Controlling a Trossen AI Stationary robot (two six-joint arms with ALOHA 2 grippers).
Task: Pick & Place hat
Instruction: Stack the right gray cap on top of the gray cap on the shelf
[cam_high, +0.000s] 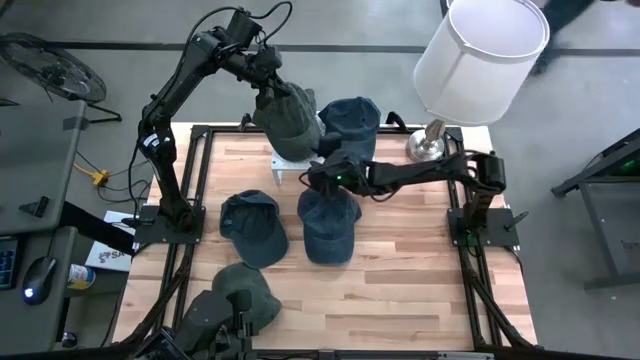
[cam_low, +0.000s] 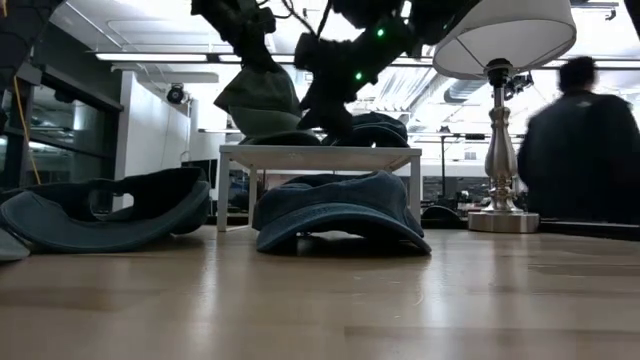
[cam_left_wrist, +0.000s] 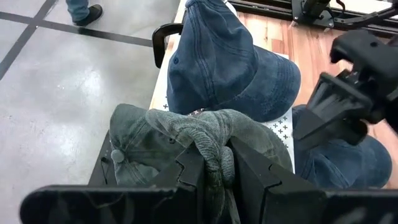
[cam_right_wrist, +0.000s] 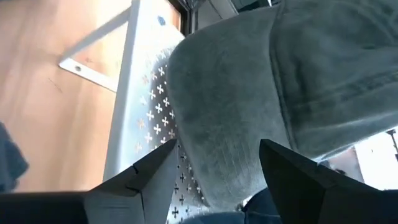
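Nearest you on the wooden table (cam_high: 400, 290), a dark green cap (cam_high: 245, 290) lies at the front left edge. Behind it, mid-table, two more caps lie side by side: a dark teal cap (cam_high: 253, 226) on the left and a navy denim cap (cam_high: 328, 226) on the right, the navy one partly under the front of a small white perforated stand (cam_low: 318, 155). Just above that navy cap your right gripper (cam_high: 322, 178) reaches in from the right side of the table, its fingers (cam_right_wrist: 140, 180) spread apart and holding nothing, with the grey-green fabric and the white stand top showing between them in the right wrist view. On the stand itself sits a blue denim cap (cam_high: 351, 118), towards its right and rear. Beside it, over the left part of the stand, your left gripper (cam_left_wrist: 214, 171) hangs from above with its fingers closed on a bunched fold of an olive-green cap (cam_high: 287, 118); whether that cap touches the stand top cannot be told. At the far right corner stands a table lamp (cam_high: 470, 60) with a white shade and a silver base. Beyond the table, a person (cam_low: 580, 150) in dark clothing shows in the low view.
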